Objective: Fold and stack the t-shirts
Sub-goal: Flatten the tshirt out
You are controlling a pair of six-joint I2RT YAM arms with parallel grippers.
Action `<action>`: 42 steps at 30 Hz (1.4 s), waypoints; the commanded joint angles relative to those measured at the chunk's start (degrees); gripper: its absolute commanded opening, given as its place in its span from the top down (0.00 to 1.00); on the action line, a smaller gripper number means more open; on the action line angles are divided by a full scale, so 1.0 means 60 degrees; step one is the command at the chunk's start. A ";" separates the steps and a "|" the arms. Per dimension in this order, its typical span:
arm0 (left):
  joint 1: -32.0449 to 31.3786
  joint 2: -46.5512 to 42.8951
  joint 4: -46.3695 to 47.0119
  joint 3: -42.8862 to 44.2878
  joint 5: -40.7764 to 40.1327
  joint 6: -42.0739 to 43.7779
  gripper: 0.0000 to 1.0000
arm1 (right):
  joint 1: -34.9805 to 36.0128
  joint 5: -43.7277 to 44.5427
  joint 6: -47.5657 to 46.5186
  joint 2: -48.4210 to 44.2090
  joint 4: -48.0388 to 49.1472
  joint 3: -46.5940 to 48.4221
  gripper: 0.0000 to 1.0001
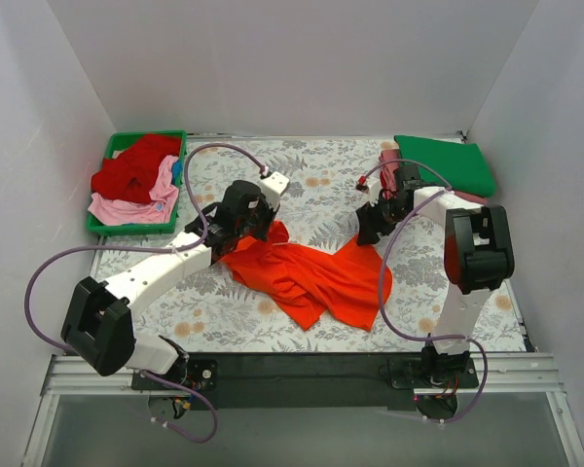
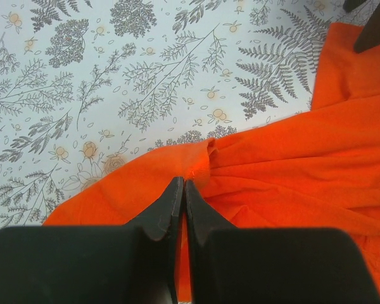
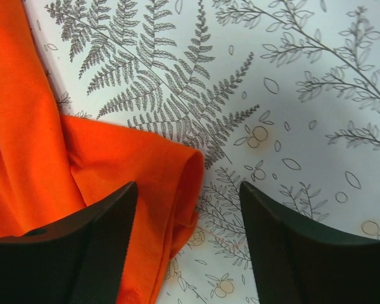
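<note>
Working on a floral counter [image 1: 321, 185]. Sprawled crumpled across its lower centre in the top view: an orange t-shirt [image 1: 311, 277], one lobe bunched at centre, another toward the right. Expect light, limp cloth that sags, drags and wrinkles rather than slides; needs little force, only two well-separated holds. Waiting at upper left in a green tray [image 1: 95, 226]: red and pink t-shirts [image 1: 131, 175]. Folded at upper right: a green t-shirt [image 1: 448, 163]. At the left end effector [image 2: 184, 185]: pressed closed, apparently pinching a gathered edge of the orange cloth, though hard to confirm from the wrist view. At the right end effector [image 3: 187, 187]: spread wide, gripping nothing, straddling a rolled hem at lower left of its view. Best to take hold at hems or shoulder seams, not mid-panel.
</note>
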 commanded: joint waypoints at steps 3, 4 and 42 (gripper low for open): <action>0.0153 -0.0535 0.0248 -0.0067 0.0260 -0.0159 1.00 | 0.0364 -0.0397 0.0318 0.0317 -0.0198 0.0503 0.38; 0.0182 -0.0550 0.0263 -0.0067 0.0260 -0.0174 1.00 | 0.0379 -0.0659 0.0333 0.0346 -0.0315 0.0518 0.47; 0.0651 -0.7435 0.1830 0.4092 0.1548 -0.1711 1.00 | -0.0338 0.1053 -0.1513 -0.7973 -0.2411 0.5444 0.99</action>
